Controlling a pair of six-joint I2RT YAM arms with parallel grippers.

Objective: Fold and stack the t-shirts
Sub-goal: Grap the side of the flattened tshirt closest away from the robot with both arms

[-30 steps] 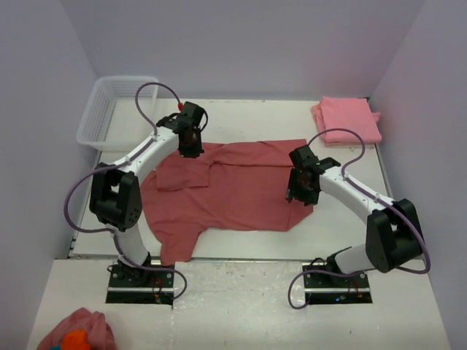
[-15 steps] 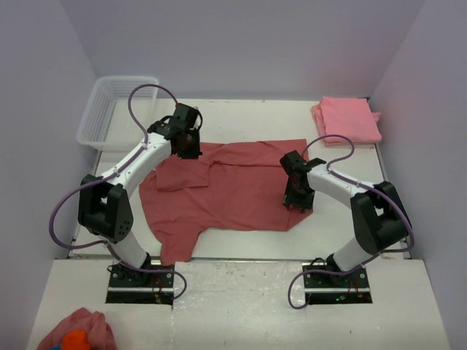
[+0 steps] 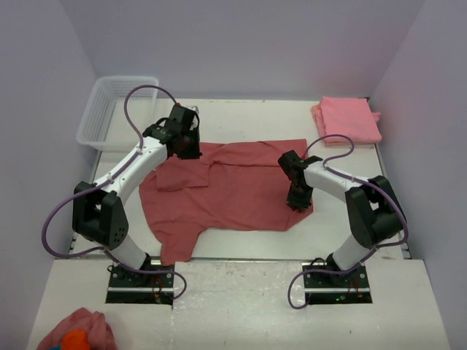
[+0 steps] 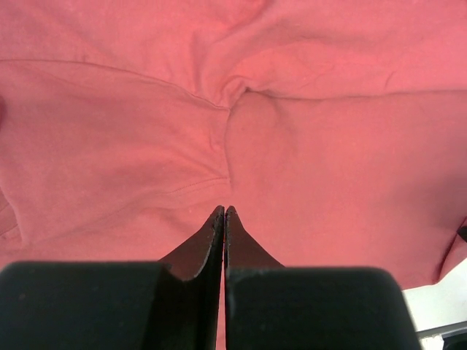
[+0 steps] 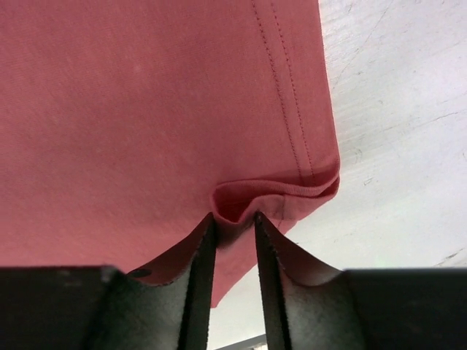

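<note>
A dusty rose-red t-shirt (image 3: 233, 186) lies spread on the table, one sleeve toward the near left. A folded salmon-pink t-shirt (image 3: 349, 120) lies at the back right. My left gripper (image 3: 185, 146) is held above the spread shirt's far left part. In the left wrist view its jaws (image 4: 225, 211) are pressed together with nothing between them. My right gripper (image 3: 298, 200) is at the shirt's near right corner. In the right wrist view it (image 5: 233, 216) pinches a raised fold of the hem (image 5: 292, 186).
A white mesh basket (image 3: 109, 109) stands at the back left. A small pink lump with an orange patch (image 3: 76, 334) lies on the near shelf, bottom left. Bare white table (image 5: 401, 109) shows right of the hem. Purple walls enclose the table.
The left gripper has risen a little above the shirt. The right gripper has moved down and settled onto the near right hem corner.
</note>
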